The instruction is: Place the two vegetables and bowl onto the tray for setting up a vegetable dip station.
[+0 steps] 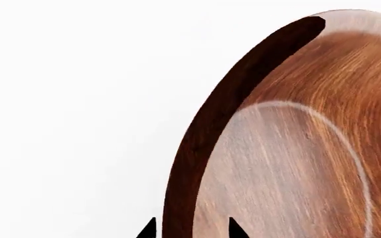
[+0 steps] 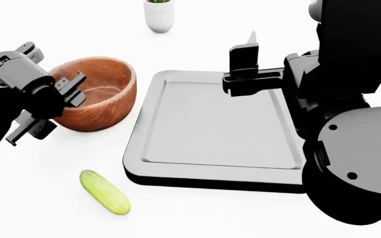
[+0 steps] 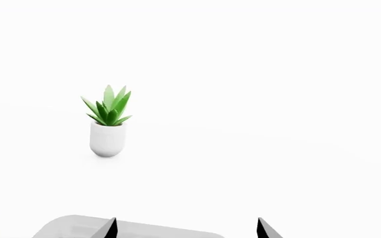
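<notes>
Reddish-brown grained bowl point(image 2: 97, 94), deep and glossy, rim straddled by left tool point(image 1: 192, 229), grip unclear. Right tool point(image 3: 186, 229) spread wide over grey tray point(image 2: 210, 124)

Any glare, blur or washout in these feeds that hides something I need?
Head view: sharp, but the white table is blown out, only faint shadows under tray and cucumber. Left wrist view: pale sheen across the bowl interior, grain streaky. Right wrist view: crisp plant, background featureless white.
</notes>
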Controlling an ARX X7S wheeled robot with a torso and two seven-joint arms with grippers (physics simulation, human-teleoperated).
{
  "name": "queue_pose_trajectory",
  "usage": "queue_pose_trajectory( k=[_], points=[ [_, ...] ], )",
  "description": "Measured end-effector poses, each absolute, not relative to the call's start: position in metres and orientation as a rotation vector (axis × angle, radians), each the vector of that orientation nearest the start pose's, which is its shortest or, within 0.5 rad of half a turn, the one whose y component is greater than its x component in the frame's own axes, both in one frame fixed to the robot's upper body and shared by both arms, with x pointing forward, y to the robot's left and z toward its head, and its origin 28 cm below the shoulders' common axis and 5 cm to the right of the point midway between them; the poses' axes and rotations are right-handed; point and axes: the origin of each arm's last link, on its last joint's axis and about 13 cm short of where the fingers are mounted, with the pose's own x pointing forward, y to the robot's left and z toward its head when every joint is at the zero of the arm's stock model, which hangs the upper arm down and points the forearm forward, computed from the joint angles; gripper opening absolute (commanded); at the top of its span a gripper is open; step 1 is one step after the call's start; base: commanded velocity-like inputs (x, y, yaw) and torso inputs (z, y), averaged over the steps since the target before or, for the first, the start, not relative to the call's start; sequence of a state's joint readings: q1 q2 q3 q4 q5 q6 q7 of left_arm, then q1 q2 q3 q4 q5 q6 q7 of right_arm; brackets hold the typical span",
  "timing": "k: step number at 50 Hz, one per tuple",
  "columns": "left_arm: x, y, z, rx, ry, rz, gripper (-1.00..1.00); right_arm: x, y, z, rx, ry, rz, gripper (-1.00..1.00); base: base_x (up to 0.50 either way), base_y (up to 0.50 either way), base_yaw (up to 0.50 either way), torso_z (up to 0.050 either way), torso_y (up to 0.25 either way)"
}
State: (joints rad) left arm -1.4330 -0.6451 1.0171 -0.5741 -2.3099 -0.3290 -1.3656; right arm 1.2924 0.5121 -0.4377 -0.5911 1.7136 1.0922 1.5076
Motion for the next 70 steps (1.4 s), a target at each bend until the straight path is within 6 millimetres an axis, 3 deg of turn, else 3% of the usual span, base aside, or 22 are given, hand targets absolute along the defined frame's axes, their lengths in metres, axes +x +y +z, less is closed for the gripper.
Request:
queue_pose_trajectory(
  k=[10, 24, 35, 43, 52, 70],
  points=[
    [0.366, 0.273, 0.303, -0.770, 0.729, 0.682, -1.00, 0.204, -0.066, 0.316, -0.138, -0.169, -0.035, 1.00, 0.00, 0.00, 0.00, 0.000, 0.000],
    [0.359, 0.268, 0.348, -0.776, 0.602, 0.714, -1.00, 0.204, -0.067, 0.316, -0.135, -0.170, -0.036, 1.00, 0.00, 0.00, 0.00, 0.000, 0.000],
    [0.368, 0.235, 0.389, -0.714, 0.575, 0.571, -1.00, 0.203, -0.067, 0.318, -0.135, -0.175, -0.038, 1.00, 0.00, 0.00, 0.00, 0.000, 0.000],
    [0.373, 0.208, 0.407, -0.663, 0.579, 0.477, -1.00, 0.200, -0.070, 0.324, -0.136, -0.191, -0.053, 1.00, 0.00, 0.00, 0.00, 0.000, 0.000],
    [0.377, 0.180, 0.410, -0.608, 0.604, 0.401, -1.00, 0.195, -0.079, 0.331, -0.143, -0.209, -0.100, 1.00, 0.00, 0.00, 0.00, 0.000, 0.000],
    [0.382, 0.144, 0.390, -0.536, 0.682, 0.328, -1.00, 0.185, -0.097, 0.339, -0.145, -0.232, -0.205, 1.00, 0.00, 0.00, 0.00, 0.000, 0.000]
  ],
)
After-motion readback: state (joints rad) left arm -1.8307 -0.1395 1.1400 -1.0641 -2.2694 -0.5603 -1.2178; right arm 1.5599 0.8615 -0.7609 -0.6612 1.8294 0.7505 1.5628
